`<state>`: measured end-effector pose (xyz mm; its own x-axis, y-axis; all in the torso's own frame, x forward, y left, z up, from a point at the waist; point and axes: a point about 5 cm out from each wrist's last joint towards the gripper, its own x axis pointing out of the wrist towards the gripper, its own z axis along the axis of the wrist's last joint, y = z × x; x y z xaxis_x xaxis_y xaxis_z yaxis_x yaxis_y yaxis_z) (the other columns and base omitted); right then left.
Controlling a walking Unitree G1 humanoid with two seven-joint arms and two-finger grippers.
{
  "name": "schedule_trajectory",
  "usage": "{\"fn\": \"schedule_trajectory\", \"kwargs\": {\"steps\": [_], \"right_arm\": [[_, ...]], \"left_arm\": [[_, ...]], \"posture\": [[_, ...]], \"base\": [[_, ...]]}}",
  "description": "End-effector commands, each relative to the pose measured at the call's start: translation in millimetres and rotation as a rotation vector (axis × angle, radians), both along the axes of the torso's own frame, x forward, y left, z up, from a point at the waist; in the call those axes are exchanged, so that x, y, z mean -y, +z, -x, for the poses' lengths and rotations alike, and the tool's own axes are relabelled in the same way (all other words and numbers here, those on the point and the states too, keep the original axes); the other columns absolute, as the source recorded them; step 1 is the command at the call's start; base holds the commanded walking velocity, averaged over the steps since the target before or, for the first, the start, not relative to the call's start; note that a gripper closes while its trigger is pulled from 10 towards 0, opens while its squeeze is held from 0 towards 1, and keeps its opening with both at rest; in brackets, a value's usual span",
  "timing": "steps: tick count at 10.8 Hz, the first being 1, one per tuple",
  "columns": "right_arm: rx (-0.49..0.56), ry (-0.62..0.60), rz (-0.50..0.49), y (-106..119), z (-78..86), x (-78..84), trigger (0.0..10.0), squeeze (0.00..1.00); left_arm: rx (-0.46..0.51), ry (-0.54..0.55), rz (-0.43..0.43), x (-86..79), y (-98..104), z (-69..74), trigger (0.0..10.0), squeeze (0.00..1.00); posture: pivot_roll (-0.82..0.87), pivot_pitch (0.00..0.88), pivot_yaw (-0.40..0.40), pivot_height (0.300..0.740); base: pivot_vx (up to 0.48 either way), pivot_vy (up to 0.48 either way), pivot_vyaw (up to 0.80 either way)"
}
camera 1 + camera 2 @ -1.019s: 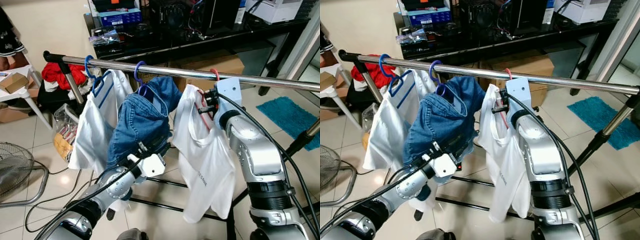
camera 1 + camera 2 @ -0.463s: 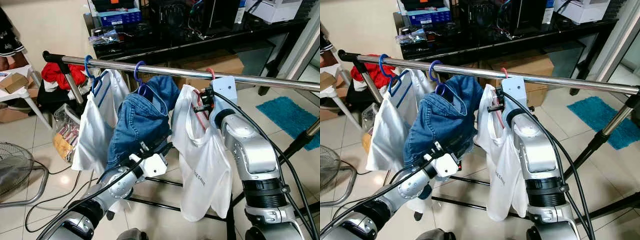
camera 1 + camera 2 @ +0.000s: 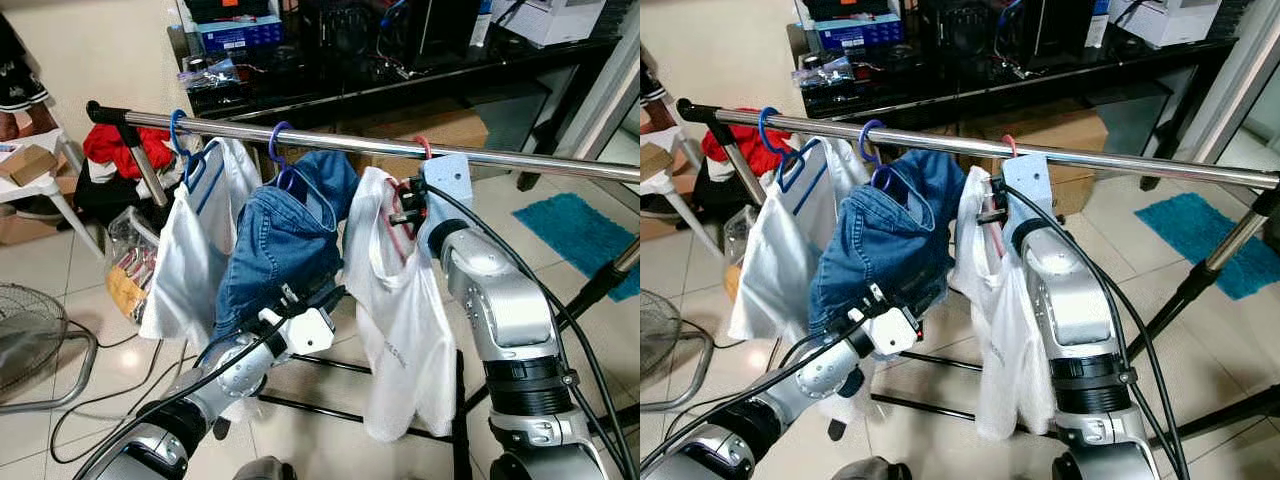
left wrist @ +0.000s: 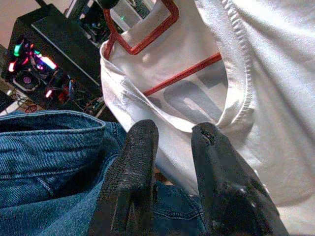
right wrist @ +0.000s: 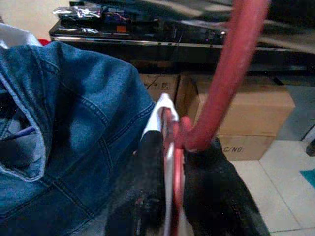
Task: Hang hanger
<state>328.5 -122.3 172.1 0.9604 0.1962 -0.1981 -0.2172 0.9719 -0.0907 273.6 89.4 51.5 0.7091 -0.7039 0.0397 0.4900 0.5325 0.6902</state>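
Chrome rail (image 3: 330,142) runs across the scene. On its left end a blue hanger (image 3: 185,150) carries a white shirt. Next along, a purple hanger (image 3: 277,150) holds a denim jacket (image 3: 285,235). Low in front of the jacket sits the left gripper (image 4: 172,142) — its two black fingers (image 4: 135,172) are slightly apart w/ nothing between them, tips just by the jacket's edge and the collar of the white T-shirt (image 3: 405,320).

That T-shirt hangs on the red hanger (image 3: 405,215), whose hook (image 3: 428,146) is over the rail, right of the jacket. The right gripper (image 5: 172,142) is up at the hanger's neck just under the rail — fingers closed on the red plastic, one either side of it in the wrist view. The right arm (image 3: 500,320) rises from below beside the shirt.

Behind the rail: a dark desk (image 3: 400,75) w/ electronics and cardboard boxes (image 3: 450,130) under it. Far right on the tile floor lies a teal mat (image 3: 580,230).
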Motion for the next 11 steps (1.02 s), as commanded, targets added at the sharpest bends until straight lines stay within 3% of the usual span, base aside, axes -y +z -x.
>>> {"fn": "schedule_trajectory", "kwargs": {"steps": [1, 2, 6, 7, 8, 9, 10, 11], "right_arm": [[-0.018, 0.008, -0.010, -1.1, 0.4, 0.0, 10.0, 1.00], [-0.018, 0.026, 0.008, -2.1, 2.8, 1.4, 10.0, 0.00], [-0.029, -0.023, 0.038, -12.7, 21.6, 26.8, 10.0, 0.00], [-0.047, -0.041, 0.010, -16.5, 36.9, 35.4, 10.0, 1.00], [-0.051, -0.035, 0.010, -17.1, 39.3, 34.6, 10.0, 1.00], [-0.050, -0.033, 0.012, -16.9, 40.3, 34.6, 10.0, 0.38], [-0.018, -0.044, 0.033, -14.0, 44.7, 40.6, 10.0, 0.00], [0.054, -0.066, 0.078, -4.9, 50.9, 50.6, 10.0, 0.00]], "left_arm": [[0.007, 0.002, 0.004, 0.3, 3.8, -2.9, 10.0, 0.00], [0.006, 0.000, 0.003, 0.7, 3.3, -2.6, 10.0, 0.00], [0.005, 0.005, 0.019, 0.2, 3.7, -1.2, 10.0, 0.00], [-0.004, 0.023, 0.061, -1.1, 5.8, -1.9, 10.0, 0.00], [-0.008, 0.021, 0.070, 0.7, 6.2, -1.9, 10.0, 0.00], [-0.008, 0.021, 0.075, 1.2, 6.7, -2.0, 10.0, 0.00], [-0.003, 0.024, 0.093, 2.3, 9.0, -2.6, 10.0, 0.00], [0.028, 0.031, 0.111, 1.5, 14.2, -2.6, 10.0, 0.00]], "posture": [[-0.04, 0.000, 0.033, 0.736], [-0.05, 0.000, 0.030, 0.736], [-0.05, 0.000, 0.031, 0.736], [-0.07, 0.000, 0.039, 0.736], [-0.07, 0.000, 0.040, 0.736], [-0.07, 0.000, 0.042, 0.736], [-0.07, 0.000, 0.042, 0.736], [-0.07, 0.000, 0.042, 0.736]], "base": [[0.000, 0.000, 0.00], [0.000, 0.000, 0.00], [0.000, 0.000, 0.00], [0.000, 0.000, 0.00], [0.000, 0.000, 0.00], [0.000, 0.000, 0.00], [0.000, 0.000, 0.00], [0.000, 0.000, 0.00]]}}
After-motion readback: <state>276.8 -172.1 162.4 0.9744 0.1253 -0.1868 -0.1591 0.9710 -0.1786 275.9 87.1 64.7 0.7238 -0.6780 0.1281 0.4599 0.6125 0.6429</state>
